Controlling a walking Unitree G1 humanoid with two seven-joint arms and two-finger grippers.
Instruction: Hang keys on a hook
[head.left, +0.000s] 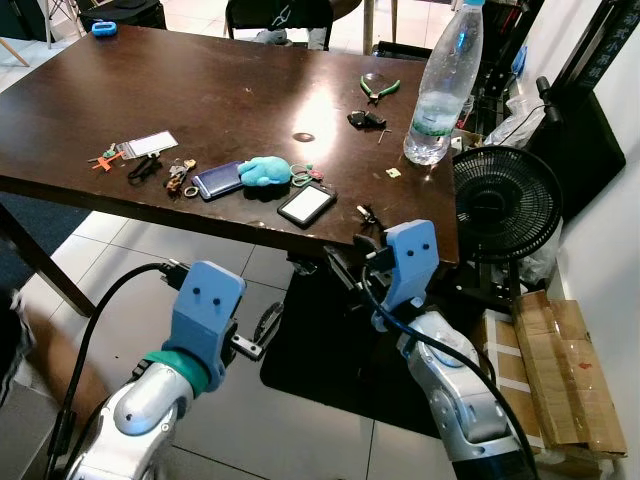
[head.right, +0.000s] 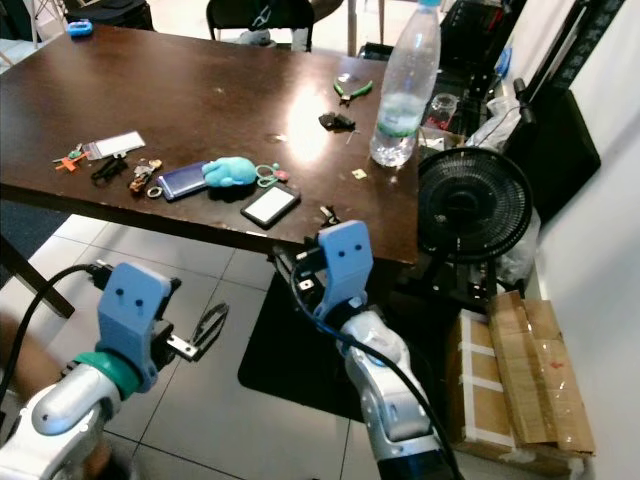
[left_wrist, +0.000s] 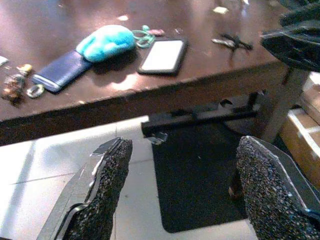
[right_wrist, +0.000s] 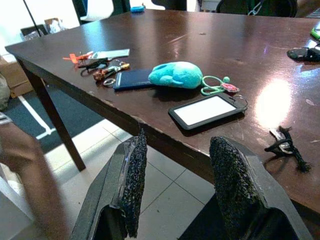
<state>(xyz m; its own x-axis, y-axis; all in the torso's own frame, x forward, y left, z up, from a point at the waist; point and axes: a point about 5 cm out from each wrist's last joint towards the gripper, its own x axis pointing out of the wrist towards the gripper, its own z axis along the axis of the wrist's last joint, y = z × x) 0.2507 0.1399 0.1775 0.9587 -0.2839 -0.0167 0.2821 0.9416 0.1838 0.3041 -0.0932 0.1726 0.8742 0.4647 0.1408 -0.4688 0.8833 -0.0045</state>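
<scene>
Looks like a workshop/lab-type room, not a living space. Dark wooden table (head.left: 230, 90) on a tiled floor (head.left: 300, 420), cluttered with pliers (head.left: 379, 88), card holder (head.left: 306, 204), blue wallet (head.left: 217, 180), keys (head.left: 178, 177), car fob (head.left: 366, 120), water bottle (head.left: 440, 90). Black desk fan (head.left: 507, 205) at the table's right corner, flattened cardboard boxes (head.left: 565, 375) beside it. Black mat (head.left: 330, 350) under the table, chairs (head.left: 280, 15) at the far side.

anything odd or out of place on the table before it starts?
Nothing spilled or damaged. The clear plastic water bottle stands upright near the dark wooden table's right edge. A small black key bundle lies close to the front edge, near the right gripper. No hook visible.
</scene>
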